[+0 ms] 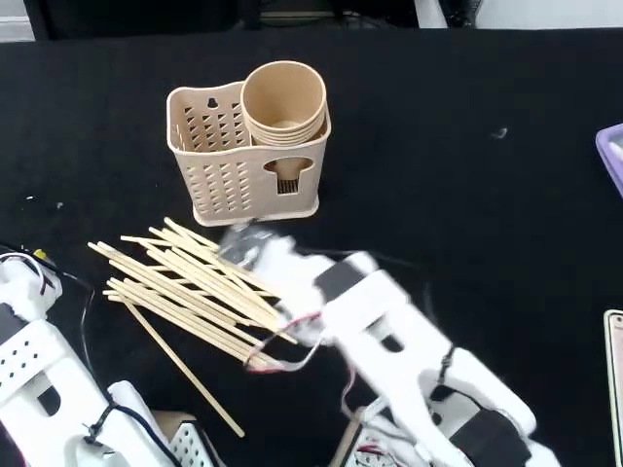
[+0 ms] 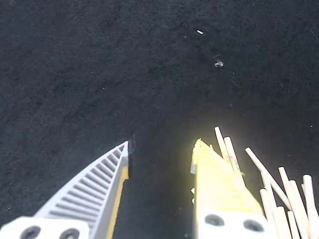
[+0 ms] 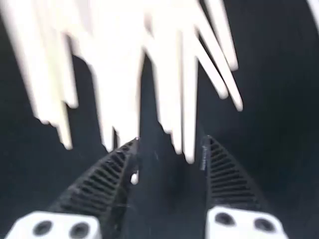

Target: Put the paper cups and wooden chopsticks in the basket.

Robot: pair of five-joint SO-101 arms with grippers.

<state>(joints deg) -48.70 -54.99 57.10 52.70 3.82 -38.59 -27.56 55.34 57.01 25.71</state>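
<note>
A beige perforated basket (image 1: 216,146) stands on the black table with a stack of paper cups (image 1: 283,100) in its right compartment. A loose pile of wooden chopsticks (image 1: 195,288) lies in front of it. My right gripper (image 1: 248,248) is at the pile's right end, between pile and basket; in its wrist view the gripper (image 3: 169,149) is open with nothing held and chopstick ends (image 3: 119,74) lie just ahead. My left gripper (image 2: 160,145) is open over bare cloth, with chopstick tips (image 2: 284,194) beside its yellow finger (image 2: 214,184). The left arm (image 1: 39,379) sits at the near left.
A purple object (image 1: 613,156) pokes in at the right edge, and a pale card-like thing (image 1: 615,360) lies lower on that edge. Perforated parts of my arms show at the near edge. Black cloth (image 1: 467,195) stretches open to the right of the basket.
</note>
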